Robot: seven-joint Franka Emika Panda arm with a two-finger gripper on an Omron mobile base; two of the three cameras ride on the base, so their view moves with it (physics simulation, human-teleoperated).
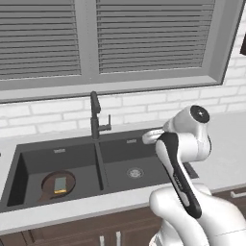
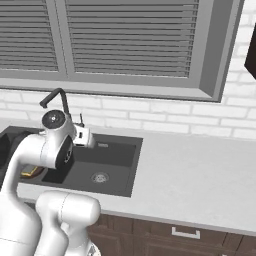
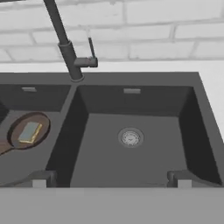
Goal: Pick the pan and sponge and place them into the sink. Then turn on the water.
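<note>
So the pan [image 1: 58,184] is sitting in the left basin of the sink [image 1: 29,150], with the sponge [image 1: 60,184] lying right on top of it, so I'm calling the placing part done. Now I'm hovering my hand [image 3: 111,179] over the right basin, fingers spread wide and holding nothing. No water is running from the faucet [image 3: 65,43] yet. I'm guessing the next move is reaching up and back toward the faucet's little side lever [image 3: 90,56], just behind the divider between the basins, and nudging it without bumping the spout.
</note>
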